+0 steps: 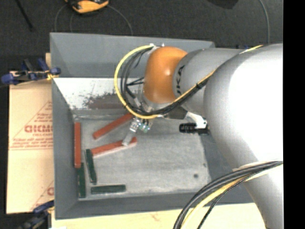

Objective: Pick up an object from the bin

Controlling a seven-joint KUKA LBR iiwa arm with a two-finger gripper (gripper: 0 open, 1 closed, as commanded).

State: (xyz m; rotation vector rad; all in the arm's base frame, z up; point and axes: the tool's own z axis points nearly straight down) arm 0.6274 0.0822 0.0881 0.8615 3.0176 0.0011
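So your gripper [138, 125] is hanging over the middle of the bin [167, 171], above two slanted orange-red sticks and closest to the right end of the nearer stick [113, 148]. I'm not managing to tell whether it's open or closed, since the wrist is blocking that bit. If you're going for that stick, I'm thinking you should be coming straight down across its narrow width, not along it, while steering clear of the farther stick [112, 126]. Counting what's lying around, I'm getting:

- Three orange-red sticks, with the third stick [77, 144] lying along the left wall.
- Three dark green sticks [90, 166], bunching in the near-left corner.
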